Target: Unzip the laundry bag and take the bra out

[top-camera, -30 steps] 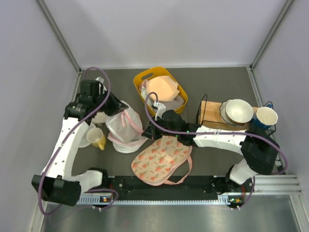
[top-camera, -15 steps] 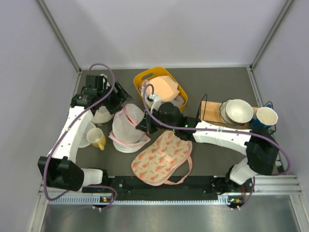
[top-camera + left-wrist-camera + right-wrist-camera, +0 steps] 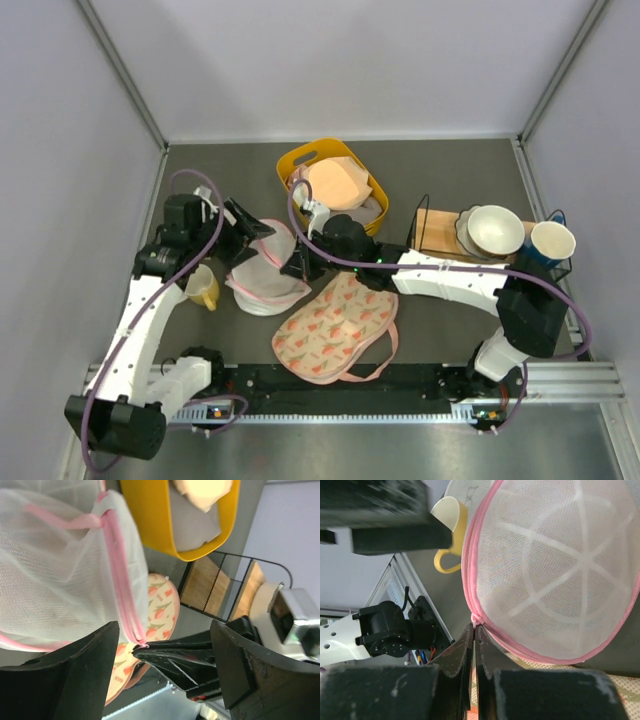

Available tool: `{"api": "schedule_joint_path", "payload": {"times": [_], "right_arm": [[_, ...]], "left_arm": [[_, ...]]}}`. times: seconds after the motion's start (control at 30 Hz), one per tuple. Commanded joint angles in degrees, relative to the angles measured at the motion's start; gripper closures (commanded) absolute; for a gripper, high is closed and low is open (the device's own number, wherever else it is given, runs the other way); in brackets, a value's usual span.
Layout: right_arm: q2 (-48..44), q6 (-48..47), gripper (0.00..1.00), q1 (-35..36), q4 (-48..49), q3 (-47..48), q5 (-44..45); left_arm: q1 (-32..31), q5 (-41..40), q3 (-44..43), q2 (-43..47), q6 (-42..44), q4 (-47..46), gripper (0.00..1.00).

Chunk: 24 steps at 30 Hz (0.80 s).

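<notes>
From above, the white see-through mesh laundry bag (image 3: 262, 272), a round dome edged with a pink zipper (image 3: 268, 296), lies on the dark grey counter (image 3: 450, 170) left of centre. It sits between a yellow ceramic mug (image 3: 203, 288) on its left and a flat cream fabric pouch with red print (image 3: 335, 325) on its near right. The left end effector (image 3: 258, 230) is at the bag's far left edge. The right end effector (image 3: 297, 268) meets its right rim. Behind them stands a yellow plastic basket (image 3: 292, 163) holding a pale peach bra (image 3: 338, 183). To the right are a black wire rack with a wooden base (image 3: 437, 232), a white bowl (image 3: 494, 228) and a blue cup (image 3: 552, 242).

In the left wrist view, the left end effector (image 3: 164, 626) has its fingers spread wide with the laundry bag's edge between them. The laundry bag (image 3: 55, 580) fills the upper left. Its pink zipper (image 3: 118, 575) runs down to the black tip of the right end effector (image 3: 145, 648), which pinches it there. The burnt-orange bra cannot be made out through the mesh.

In the right wrist view, the right end effector (image 3: 474, 629) is pressed together on the pink zipper (image 3: 468, 570) at the rim of the laundry bag (image 3: 555, 575). The yellow mug (image 3: 448, 526) stands just beyond.
</notes>
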<state>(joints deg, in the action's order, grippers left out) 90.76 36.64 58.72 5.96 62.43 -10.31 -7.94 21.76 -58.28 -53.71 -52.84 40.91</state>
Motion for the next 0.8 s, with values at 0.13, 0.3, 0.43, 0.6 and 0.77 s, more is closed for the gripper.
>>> {"api": "schedule_joint_path", "payload": {"times": [0.13,0.3,0.43,0.6,0.77], "right_arm": [[-0.6,-0.4,1.0,-0.2,1.3,1.5,-0.2],[-3.4,-1.2,1.0,-0.2,0.5,0.3,1.4],[-6.3,-1.4,1.0,-0.6,0.5,-3.0,1.6],[-9.1,-0.9,1.0,-2.2,0.9,-8.1,1.3],[-9.7,-1.1,1.0,-2.3,1.1,-9.0,0.6]], "left_arm": [[-0.6,3.6,2.0,-5.2,1.4,-4.6,0.34],[-0.4,2.1,-0.2,-7.5,3.6,-4.6,0.89],[-0.1,0.4,-5.6,-9.0,6.4,-1.6,1.0],[0.9,-5.6,-10.8,-7.6,7.4,0.0,1.0],[2.8,-2.9,-15.1,-9.6,9.2,1.6,1.0]]}}
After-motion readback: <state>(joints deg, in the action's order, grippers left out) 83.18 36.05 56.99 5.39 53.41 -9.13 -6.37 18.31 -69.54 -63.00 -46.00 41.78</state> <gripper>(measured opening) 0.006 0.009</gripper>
